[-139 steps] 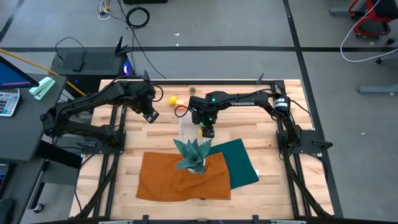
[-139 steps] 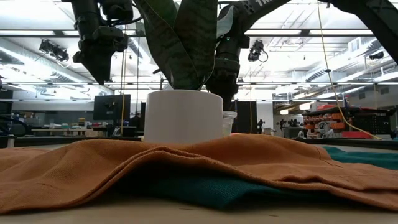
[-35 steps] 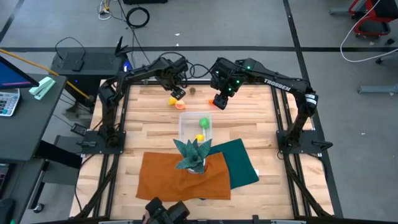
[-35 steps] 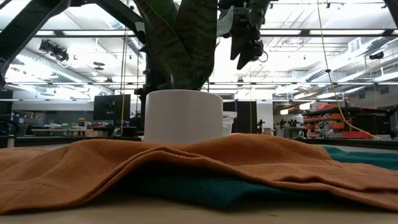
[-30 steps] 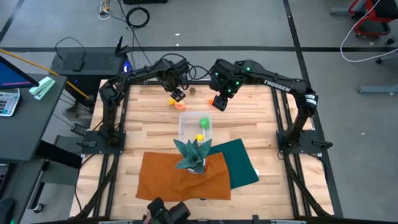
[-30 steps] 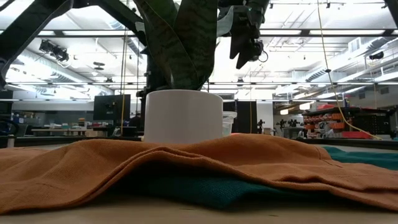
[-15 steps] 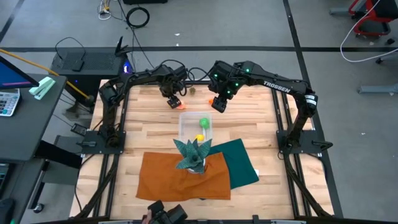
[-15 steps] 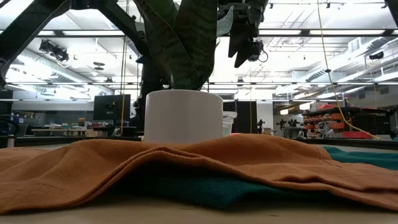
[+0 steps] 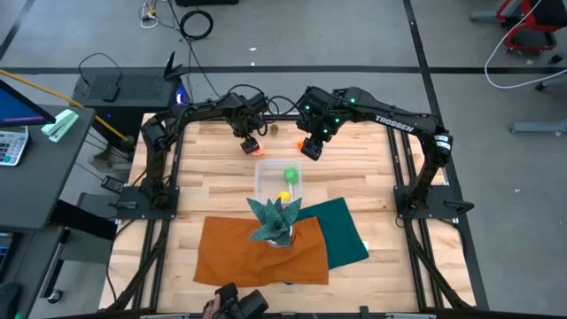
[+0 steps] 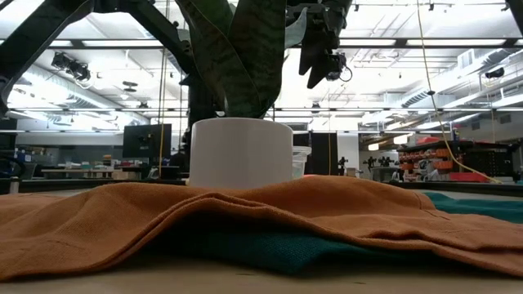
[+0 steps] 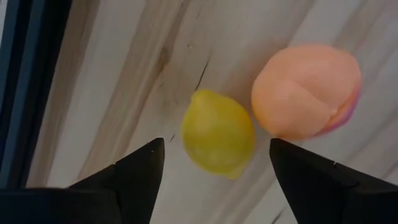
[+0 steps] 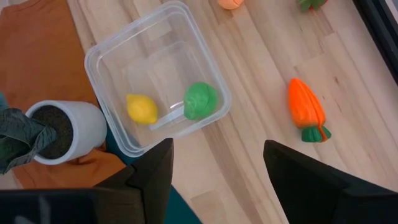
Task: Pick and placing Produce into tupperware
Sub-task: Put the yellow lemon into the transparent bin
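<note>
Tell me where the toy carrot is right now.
In the right wrist view, the toy carrot lies on the bare wooden table, apart from the clear container holding a lemon and a green piece, with the open right gripper above it.

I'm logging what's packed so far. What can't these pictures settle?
- Low view: the pot and cloth hide most of the tub and all produce.
- Right wrist view: the peach and a green item are cut off by the edge.
- High view: the left hand covers the lemon.
</note>
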You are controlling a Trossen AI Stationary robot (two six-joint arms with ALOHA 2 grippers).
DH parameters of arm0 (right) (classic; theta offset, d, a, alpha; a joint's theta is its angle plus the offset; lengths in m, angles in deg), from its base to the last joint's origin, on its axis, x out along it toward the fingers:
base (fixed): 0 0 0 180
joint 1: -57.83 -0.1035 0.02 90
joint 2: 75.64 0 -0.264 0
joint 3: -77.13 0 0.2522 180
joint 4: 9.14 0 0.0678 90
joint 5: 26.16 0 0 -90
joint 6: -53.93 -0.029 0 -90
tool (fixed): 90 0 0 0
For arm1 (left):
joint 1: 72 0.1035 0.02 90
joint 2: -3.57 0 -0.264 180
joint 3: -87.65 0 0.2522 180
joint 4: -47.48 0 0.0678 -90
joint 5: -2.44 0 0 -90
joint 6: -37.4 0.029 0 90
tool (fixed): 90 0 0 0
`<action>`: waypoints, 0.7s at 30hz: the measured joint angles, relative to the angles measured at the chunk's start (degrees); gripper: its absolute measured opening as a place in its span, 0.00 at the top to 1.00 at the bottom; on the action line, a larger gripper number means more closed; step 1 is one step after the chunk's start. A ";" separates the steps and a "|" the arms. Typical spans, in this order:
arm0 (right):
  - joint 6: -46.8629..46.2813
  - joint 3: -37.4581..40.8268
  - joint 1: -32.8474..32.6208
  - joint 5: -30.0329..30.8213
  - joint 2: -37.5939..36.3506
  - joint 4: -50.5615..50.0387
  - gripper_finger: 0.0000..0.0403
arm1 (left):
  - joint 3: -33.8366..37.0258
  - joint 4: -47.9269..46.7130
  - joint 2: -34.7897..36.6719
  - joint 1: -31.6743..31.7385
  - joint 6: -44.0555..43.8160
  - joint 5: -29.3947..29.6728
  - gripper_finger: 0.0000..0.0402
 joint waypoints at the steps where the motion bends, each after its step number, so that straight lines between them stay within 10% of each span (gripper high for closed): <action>1: 0.00 0.00 0.00 0.00 0.00 0.00 0.47 | 0.00 -0.01 0.00 0.02 0.35 0.00 0.24; 21: -0.50 0.02 0.00 0.00 0.00 0.85 0.47 | 0.02 0.89 -0.45 0.87 2.25 -2.29 0.22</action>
